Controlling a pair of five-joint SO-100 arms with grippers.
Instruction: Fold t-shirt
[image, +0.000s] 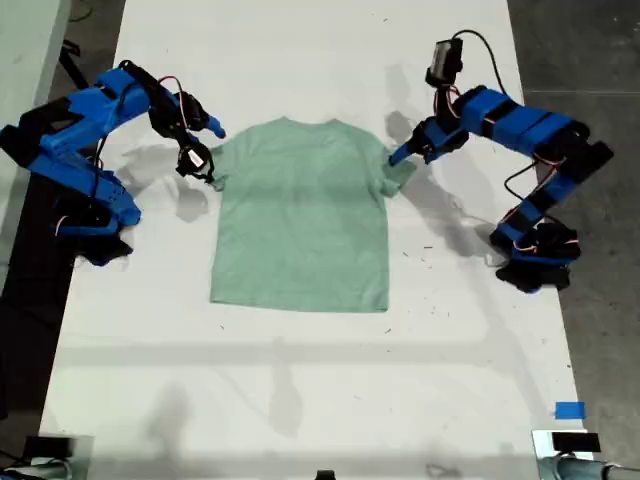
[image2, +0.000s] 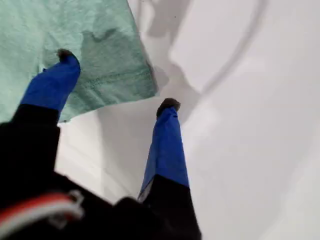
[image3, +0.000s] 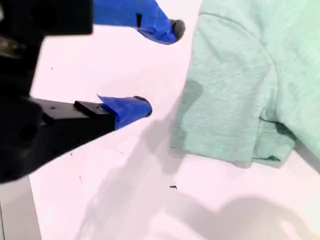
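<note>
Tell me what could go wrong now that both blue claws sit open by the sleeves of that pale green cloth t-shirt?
1. My first gripper is open with only one finger over a sleeve of the pale mint-green cloth t-shirt. Closing might catch just the hem, which could slip out.
2. My second gripper is open beside the other sleeve, not over it, so it may pinch only the bare white table.
</note>
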